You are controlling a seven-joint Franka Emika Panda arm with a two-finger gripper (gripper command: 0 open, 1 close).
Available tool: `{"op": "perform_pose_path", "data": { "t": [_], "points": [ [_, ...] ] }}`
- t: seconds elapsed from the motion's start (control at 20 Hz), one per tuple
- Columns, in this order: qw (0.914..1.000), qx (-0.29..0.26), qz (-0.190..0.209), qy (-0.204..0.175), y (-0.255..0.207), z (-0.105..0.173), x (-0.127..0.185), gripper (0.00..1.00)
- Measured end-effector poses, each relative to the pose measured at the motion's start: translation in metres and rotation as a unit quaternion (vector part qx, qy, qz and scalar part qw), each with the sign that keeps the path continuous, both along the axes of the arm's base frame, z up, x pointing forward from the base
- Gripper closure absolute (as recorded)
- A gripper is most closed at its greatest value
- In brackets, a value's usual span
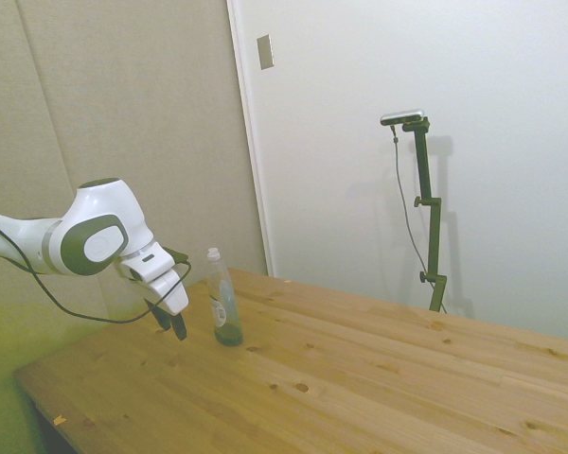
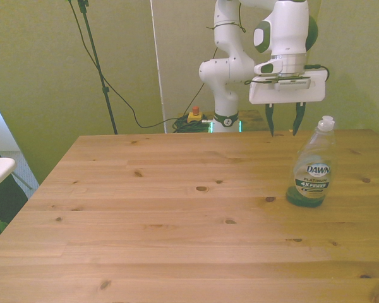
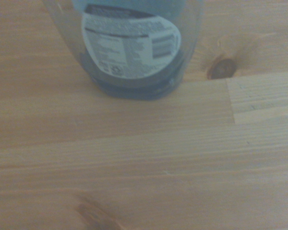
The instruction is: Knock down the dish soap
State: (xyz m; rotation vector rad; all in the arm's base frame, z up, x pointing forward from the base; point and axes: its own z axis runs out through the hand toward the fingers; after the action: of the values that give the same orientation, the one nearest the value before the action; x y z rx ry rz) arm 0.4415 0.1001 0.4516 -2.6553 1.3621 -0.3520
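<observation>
The dish soap [image 2: 314, 167] stands upright on the table [image 2: 177, 214], near the front view's right edge, greenish liquid pooled at its bottom. The jaws [image 2: 283, 125] hang apart and empty just behind the bottle, above the table, touching nothing. The wrist view shows the bottle's back label [image 3: 132, 45] close up.

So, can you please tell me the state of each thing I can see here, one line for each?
Dish soap: standing upright on the table, cap on, only a little greenish liquid at its bottom, nothing touching it.
Gripper: open, empty, fingers pointing down, behind the bottle and apart from it.
Table: bare wood, with only the bottle standing on it.
</observation>
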Motion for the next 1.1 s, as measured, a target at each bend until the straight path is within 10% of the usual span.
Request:
{"op": "perform_pose_path", "data": {
  "t": [1.1],
  "points": [
    [0.9953, -0.007, -0.08, -0.055, 0.009, 0.01, 0.119, 1.0]
  ]
}}
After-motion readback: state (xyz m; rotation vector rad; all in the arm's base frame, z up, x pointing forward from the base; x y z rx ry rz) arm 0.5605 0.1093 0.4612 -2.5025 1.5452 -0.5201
